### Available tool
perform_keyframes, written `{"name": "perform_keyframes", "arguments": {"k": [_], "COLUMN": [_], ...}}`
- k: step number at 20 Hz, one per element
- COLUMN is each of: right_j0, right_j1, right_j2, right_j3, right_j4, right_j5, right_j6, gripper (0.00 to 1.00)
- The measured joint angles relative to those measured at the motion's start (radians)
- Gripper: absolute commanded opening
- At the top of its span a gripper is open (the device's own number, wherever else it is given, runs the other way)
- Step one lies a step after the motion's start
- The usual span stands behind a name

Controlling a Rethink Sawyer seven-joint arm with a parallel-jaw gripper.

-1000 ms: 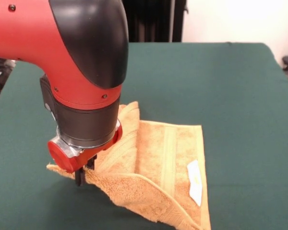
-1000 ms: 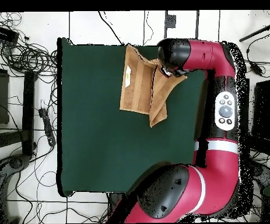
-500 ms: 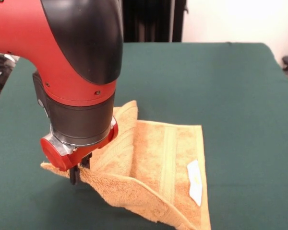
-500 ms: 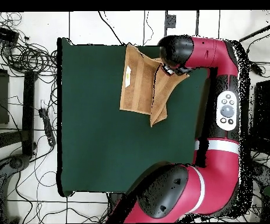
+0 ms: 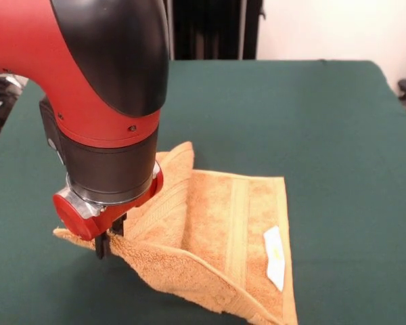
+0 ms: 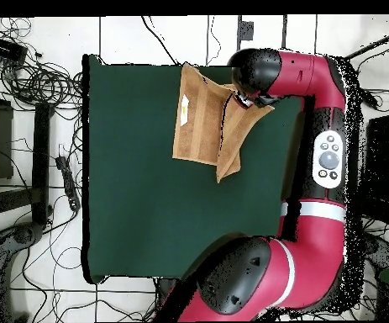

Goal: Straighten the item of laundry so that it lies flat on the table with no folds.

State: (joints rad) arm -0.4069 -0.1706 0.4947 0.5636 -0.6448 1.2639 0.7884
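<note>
The golden-orange towel (image 5: 216, 230) lies partly folded on the dark green table (image 5: 304, 122), at the near side of the front view. Its white care tag (image 5: 275, 257) faces up near the right edge. A woven band runs down its middle. My gripper (image 5: 105, 242) is shut on the towel's left corner and holds it pulled out to the left, just above the table. A fold rises behind the gripper. In the overhead view the towel (image 6: 202, 126) sits at the table's top edge, and the arm covers the gripper (image 6: 246, 99).
The red and black arm (image 5: 101, 88) fills the upper left of the front view. In the overhead view cables (image 6: 38, 76) and floor tiles surround the table. The towel's far corner lies close to the table's middle.
My gripper has moved a little to the left in the front view, drawing the towel's corner with it. The fold has stretched out slightly.
</note>
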Motion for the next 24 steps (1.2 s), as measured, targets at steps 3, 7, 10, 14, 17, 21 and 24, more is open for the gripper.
{"name": "perform_keyframes", "arguments": {"k": [3, 7, 10, 14, 17, 21, 24], "right_j0": [0.002, 0.005, 0.009, 0.015, 0.019, 0.023, 0.027], "right_j1": [0.007, 0.023, 0.035, 0.04, 0.04, 0.04, 0.04], "right_j2": [0.001, 0.002, 0.002, 0.002, 0.003, 0.003, 0.003], "right_j3": [-0.014, -0.037, -0.056, -0.069, -0.08, -0.094, -0.108], "right_j4": [0.0, 0.0, 0.0, 0.0, 0.001, 0.001, 0.001], "right_j5": [0.006, 0.01, 0.01, 0.01, 0.01, 0.011, 0.019], "right_j6": [-0.026, -0.067, -0.102, -0.12, -0.121, -0.121, -0.121], "gripper": [0.0, 0.0, 0.0, 0.0, 0.0, 0.0, 0.0]}}
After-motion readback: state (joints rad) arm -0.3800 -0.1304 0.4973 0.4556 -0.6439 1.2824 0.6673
